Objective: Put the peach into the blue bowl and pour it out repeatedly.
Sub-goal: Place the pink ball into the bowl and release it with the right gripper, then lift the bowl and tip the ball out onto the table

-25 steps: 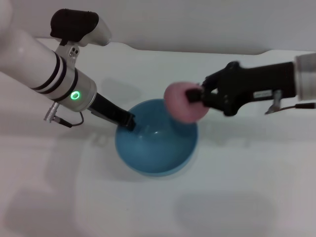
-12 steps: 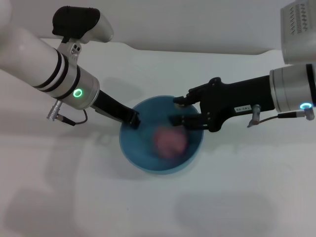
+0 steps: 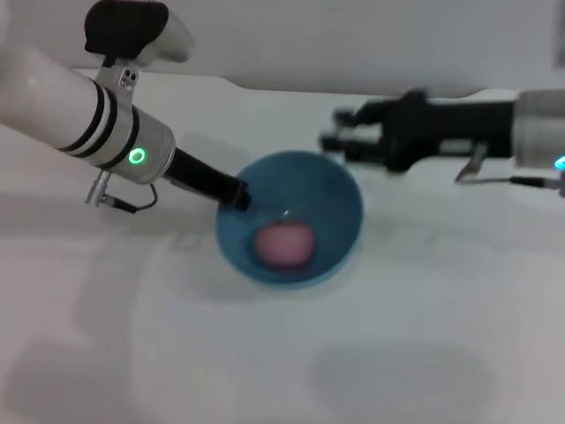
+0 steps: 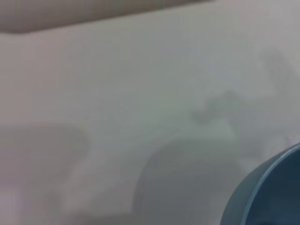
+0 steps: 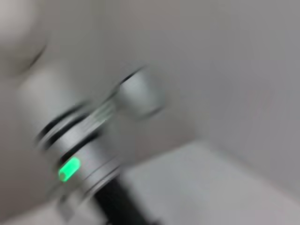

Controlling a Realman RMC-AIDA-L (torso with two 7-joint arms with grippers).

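Moved since earlier: right gripper (image 3: 335,129) is now sitting back of the blue bowl (image 3: 340,190), fingers parted, grasping nothing; the peach (image 3: 283,245) is lying inside the bowl.
Head view: left gripper (image 3: 237,196) is clamping the bowl's rim on the white table (image 3: 424,336).
Left wrist view: bowl edge (image 4: 262,192) is showing.
Right wrist view: left arm (image 5: 77,154) is showing.

Your left gripper (image 3: 237,195) is pinched shut on the rim of the blue bowl (image 3: 340,190). Your right gripper (image 3: 334,130) is up behind it, its 2 fingers apart, holding nothing.
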